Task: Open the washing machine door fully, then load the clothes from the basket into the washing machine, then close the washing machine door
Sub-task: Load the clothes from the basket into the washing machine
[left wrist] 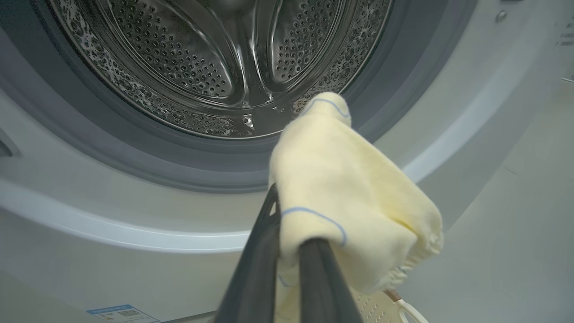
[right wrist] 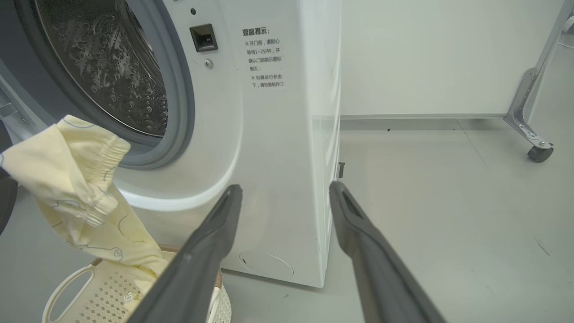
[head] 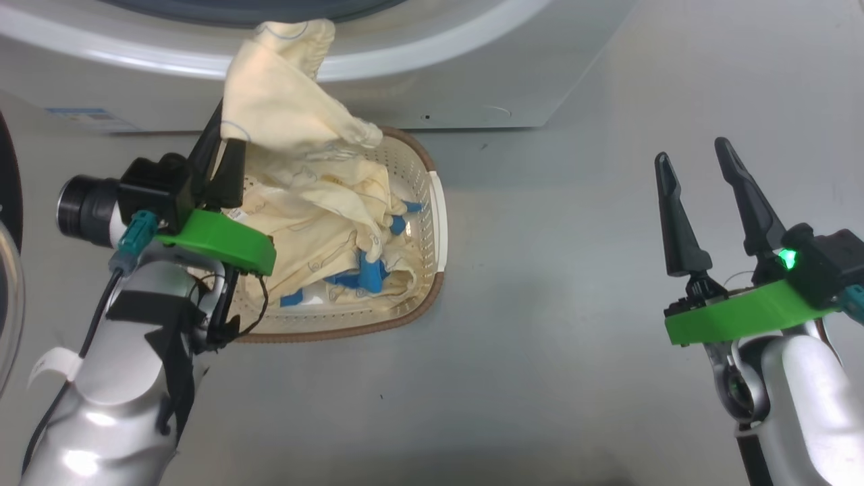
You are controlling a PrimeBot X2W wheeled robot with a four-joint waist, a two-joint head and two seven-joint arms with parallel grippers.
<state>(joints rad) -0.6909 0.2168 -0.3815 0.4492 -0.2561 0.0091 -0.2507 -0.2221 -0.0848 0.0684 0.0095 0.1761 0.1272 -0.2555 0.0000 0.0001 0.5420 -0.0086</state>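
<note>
My left gripper (head: 219,135) is shut on a pale yellow garment (head: 283,101) and holds it up above the basket (head: 437,202), just below the washing machine (head: 472,81) opening. In the left wrist view the garment (left wrist: 350,197) drapes over my closed fingers (left wrist: 314,278), with the steel drum (left wrist: 202,67) straight ahead and the grey gasket around it. More yellow and blue clothes (head: 344,236) lie in the basket. The door's black rim (head: 8,189) shows at the far left, swung open. My right gripper (head: 692,152) stands open over bare floor to the right, holding nothing.
The right wrist view has the washer's white front corner (right wrist: 278,157) close ahead of my right gripper (right wrist: 284,190), the lifted garment (right wrist: 76,179) and the basket (right wrist: 103,291) at lower left. A metal frame on a castor (right wrist: 538,152) stands at the far right by a white wall.
</note>
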